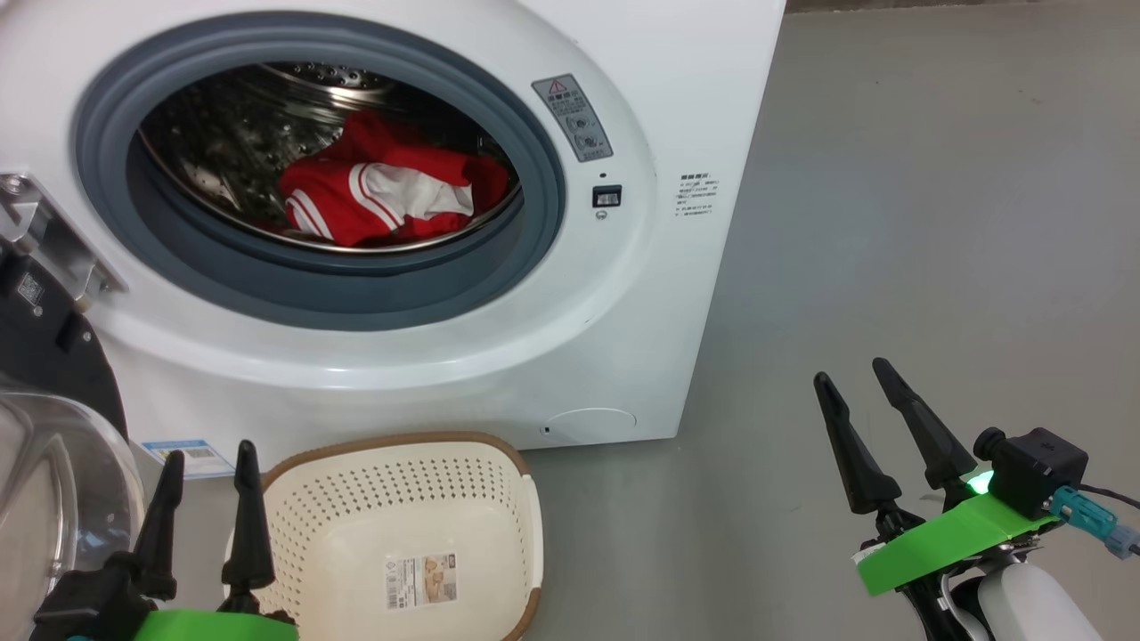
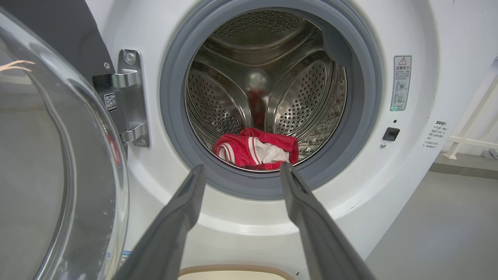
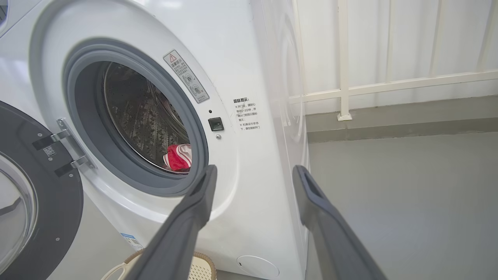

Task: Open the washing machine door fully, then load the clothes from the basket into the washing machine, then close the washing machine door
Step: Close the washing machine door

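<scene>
Clothes (image 1: 383,191): lodged in washing machine (image 1: 623,294) drum (image 1: 232,125), 11 o'clock.
Basket (image 1: 356,499): found empty, 6 o'clock.
Washing machine door (image 1: 53,499): swung open, 8 o'clock.
Left claw (image 1: 209,450): spread, empty.
Right claw (image 1: 851,371): spread, empty.

floor (image 1: 935,223): grey, smooth
standing on it: white washing machine (image 1: 623,338)
just before the machine: cream basket (image 1: 356,499)

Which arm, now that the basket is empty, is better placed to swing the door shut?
Likely left. The left gripper sits beside the open washing machine door; the right gripper hangs far from it.
</scene>
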Robot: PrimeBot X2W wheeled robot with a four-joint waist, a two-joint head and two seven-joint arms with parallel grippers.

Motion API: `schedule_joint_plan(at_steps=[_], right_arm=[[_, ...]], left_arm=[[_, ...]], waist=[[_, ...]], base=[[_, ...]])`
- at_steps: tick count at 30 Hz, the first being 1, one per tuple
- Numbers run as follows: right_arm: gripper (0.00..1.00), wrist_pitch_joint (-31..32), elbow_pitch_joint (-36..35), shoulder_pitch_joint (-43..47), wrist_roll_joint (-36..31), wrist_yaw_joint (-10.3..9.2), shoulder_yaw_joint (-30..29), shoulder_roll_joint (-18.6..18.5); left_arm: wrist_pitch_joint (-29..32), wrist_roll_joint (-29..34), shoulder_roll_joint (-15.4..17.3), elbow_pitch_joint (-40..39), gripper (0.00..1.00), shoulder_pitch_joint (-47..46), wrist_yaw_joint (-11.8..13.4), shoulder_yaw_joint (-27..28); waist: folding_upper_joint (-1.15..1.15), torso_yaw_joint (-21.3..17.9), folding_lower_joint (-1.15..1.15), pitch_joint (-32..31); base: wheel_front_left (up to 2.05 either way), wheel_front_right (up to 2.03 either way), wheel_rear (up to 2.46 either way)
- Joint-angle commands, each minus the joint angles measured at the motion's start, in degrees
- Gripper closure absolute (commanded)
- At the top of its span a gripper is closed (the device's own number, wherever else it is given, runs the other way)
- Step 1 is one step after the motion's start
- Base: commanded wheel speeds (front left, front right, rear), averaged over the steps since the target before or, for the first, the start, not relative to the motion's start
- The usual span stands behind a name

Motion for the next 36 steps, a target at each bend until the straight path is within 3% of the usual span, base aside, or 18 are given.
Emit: schedule_joint_plan(at_steps=[1, 20, 36], right_arm=[[0.00, -0.26, -1.32, 0.20, -0.19, 0.09, 1.09, -0.49], [0.00, -0.26, -1.73, 0.09, -0.27, 0.09, 0.45, -0.39], [0.00, -0.26, -1.75, 0.00, -0.35, 0.09, 0.34, -0.38]], left_arm=[[-0.46, 0.59, 0.74, -1.53, 0.00, -0.79, -0.32, 1.94], [-0.46, 0.02, 0.72, -1.40, 0.00, -1.12, -0.40, 1.58], [-0.46, 0.08, 0.72, -1.56, 0.00, -1.08, -0.10, 1.62]], waist=[[0.00, 0.01, 0.00, 0.10], [0.00, 0.39, 0.00, 0.89], [0.00, 0.48, 0.00, 0.97]], base=[[-0.67, 0.67, 0.00], [-1.53, 1.53, 0.00], [-0.21, 0.21, 0.00]])
